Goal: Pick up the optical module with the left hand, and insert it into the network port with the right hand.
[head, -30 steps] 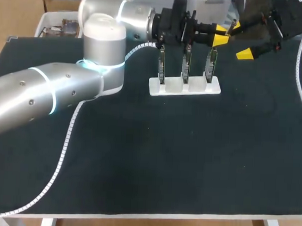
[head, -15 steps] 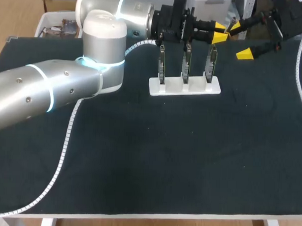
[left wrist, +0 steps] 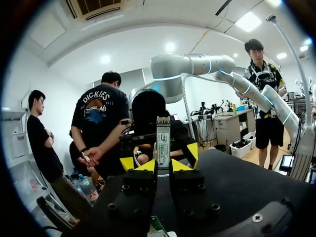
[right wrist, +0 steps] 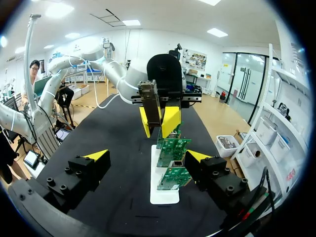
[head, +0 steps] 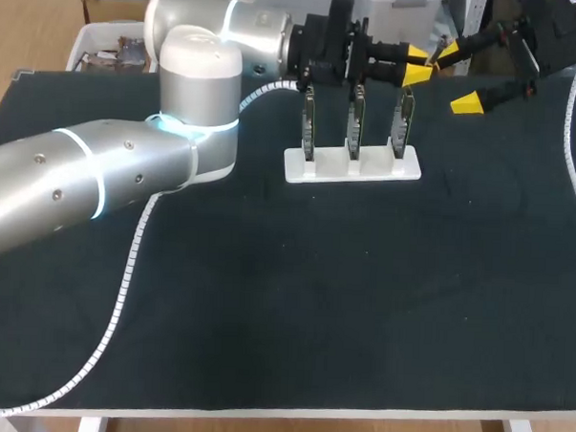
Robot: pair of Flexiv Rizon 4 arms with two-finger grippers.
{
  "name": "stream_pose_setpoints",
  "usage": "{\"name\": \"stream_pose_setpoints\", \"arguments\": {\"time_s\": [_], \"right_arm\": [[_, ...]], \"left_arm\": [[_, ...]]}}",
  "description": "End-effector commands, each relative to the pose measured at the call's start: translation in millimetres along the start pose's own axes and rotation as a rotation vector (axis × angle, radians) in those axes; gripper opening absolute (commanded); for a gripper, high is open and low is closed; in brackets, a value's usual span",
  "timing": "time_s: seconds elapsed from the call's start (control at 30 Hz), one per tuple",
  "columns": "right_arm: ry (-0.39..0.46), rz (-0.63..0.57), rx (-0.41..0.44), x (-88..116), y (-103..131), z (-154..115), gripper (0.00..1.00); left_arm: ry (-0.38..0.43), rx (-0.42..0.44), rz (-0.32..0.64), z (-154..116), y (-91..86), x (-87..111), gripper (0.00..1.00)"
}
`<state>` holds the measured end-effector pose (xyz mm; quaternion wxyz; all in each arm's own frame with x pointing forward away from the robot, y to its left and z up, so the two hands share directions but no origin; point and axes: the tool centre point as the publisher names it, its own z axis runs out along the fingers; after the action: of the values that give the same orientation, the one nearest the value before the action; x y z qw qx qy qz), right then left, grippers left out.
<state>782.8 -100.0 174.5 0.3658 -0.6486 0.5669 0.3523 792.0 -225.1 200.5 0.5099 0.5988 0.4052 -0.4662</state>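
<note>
I am gripping the optical module [left wrist: 163, 140] upright in my left jaws, which are clenching it from both sides, in the air just beyond the white stand [head: 352, 167] carrying three circuit boards [right wrist: 170, 163] on the counter [head: 361, 305]. My right jaws are hanging released, spread wide, facing the module.

My fingertips [right wrist: 97, 155] are bright yellow, the optical module [left wrist: 163, 143] silver and white. The circuit boards [right wrist: 170, 163] are green, their stand [head: 352, 167] white, the tabletop [head: 313, 303] black.
</note>
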Motion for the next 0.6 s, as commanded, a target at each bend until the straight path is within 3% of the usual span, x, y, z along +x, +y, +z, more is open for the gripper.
{"name": "stream_pose_setpoints", "arguments": {"time_s": [0.03,0.27,0.6], "right_arm": [[0.000,0.000,-0.001,0,-1,0,1.00],[0.000,0.000,-0.001,0,-1,0,1.00],[0.000,0.000,-0.001,0,-1,0,1.00]], "left_arm": [[-0.008,0.009,0.006,1,6.8,2.5,0.00],[-0.038,0.041,0.035,1,17.0,0.2,0.00],[-0.052,0.046,0.037,1,17.2,-0.1,0.00]]}}
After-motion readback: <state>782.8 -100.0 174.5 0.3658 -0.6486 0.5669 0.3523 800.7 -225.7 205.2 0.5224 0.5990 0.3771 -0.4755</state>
